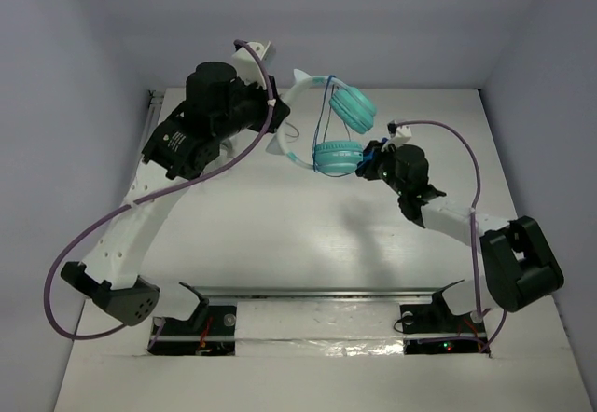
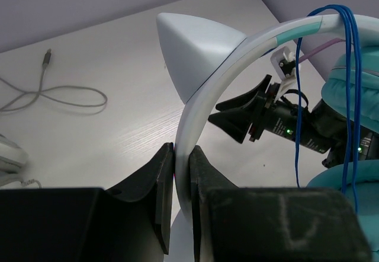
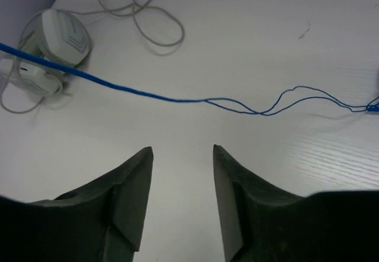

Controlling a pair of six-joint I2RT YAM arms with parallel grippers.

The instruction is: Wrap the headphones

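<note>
Top external view: the headphones (image 1: 328,125) hang in the upper middle of the frame, lifted off the white tabletop (image 1: 280,244). Their round teal ear cups are padded and matte, one above the other. The left hand (image 2: 180,161) is clenched on the smooth white headband (image 2: 201,108). Its two flat black fingers press either side of the curved band, just below a rounded, cone-shaped cat ear (image 2: 198,42). A thin dark blue cable (image 2: 297,108) drops in several straight strands from the band's teal section at the upper right of the left wrist frame.

The right hand (image 3: 180,155) is released and holds nothing; its blunt black fingers stand apart with bare tabletop between them. The cable crosses that frame beyond their tips, looking thick at the left and splitting into kinked twin strands at the right. Faint wood grain lines the tabletop.

All-white headphones (image 3: 53,40) with a looping pale cord (image 3: 142,22) lie at the upper left of the right wrist frame, well apart from the fingers. Bare tabletop spreads across the lower middle of the top view, between the two arms
</note>
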